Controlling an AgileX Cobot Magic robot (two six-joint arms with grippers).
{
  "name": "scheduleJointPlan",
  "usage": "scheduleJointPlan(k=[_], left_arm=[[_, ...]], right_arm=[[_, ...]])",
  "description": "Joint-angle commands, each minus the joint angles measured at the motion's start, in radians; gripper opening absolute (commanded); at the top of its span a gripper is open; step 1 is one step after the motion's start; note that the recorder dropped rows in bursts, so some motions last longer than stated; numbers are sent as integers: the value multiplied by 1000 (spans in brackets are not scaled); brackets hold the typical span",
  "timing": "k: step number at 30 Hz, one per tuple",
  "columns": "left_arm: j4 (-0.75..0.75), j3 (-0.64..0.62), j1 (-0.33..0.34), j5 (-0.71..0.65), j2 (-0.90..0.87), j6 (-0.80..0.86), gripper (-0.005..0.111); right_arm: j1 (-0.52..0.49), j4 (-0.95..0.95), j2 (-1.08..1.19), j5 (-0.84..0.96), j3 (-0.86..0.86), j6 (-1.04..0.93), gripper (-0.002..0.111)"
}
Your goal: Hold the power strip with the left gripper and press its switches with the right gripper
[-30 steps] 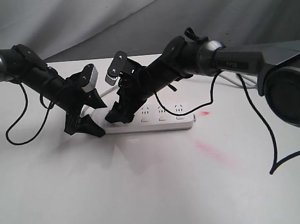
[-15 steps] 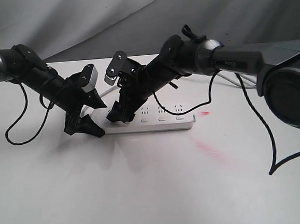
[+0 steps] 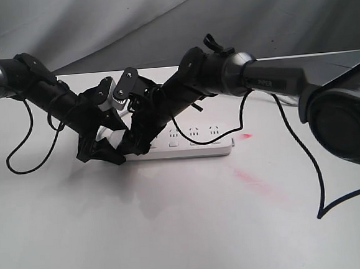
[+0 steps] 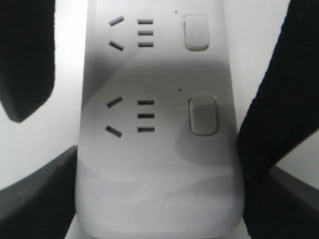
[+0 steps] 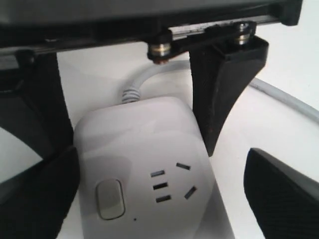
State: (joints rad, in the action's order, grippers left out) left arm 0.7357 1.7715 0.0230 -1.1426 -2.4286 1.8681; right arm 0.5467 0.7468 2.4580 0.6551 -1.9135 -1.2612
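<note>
Both grippers crowd one end of the power strip (image 3: 193, 147), set back on the white table (image 3: 175, 234).
The strip lies flat, parallel to the far edge, with wide bare tabletop in front and a red smear (image 3: 252, 178) to its right. The left gripper (image 3: 107, 154) clamps the end where the cord (image 5: 137, 82) exits, fingers on both long sides. The right gripper (image 3: 134, 145) straddles that end spread wide, gripping nothing, the end button between its fingers; three switches (image 3: 195, 142) lie uncovered.

The power strip (image 4: 159, 164) is smooth, faintly glossy white plastic — the left gripper (image 3: 102, 156) looks matt black.
</note>
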Motion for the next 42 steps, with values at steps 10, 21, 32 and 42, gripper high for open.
scheduleJointPlan(k=[10,21,32,42], left_arm=[[7,2,-3,-13,-1,-8,26],[7,2,-3,-13,-1,-8,26],[7,2,-3,-13,-1,-8,26],[7,2,-3,-13,-1,-8,26]], right_arm=[[-18,45,-18,-12,15,-51,81],[-47,53,-19,-8,15,-51,81],[-47,172,-22,-10,15,-110,81],[-47,24,11,-12,15,-39,81]])
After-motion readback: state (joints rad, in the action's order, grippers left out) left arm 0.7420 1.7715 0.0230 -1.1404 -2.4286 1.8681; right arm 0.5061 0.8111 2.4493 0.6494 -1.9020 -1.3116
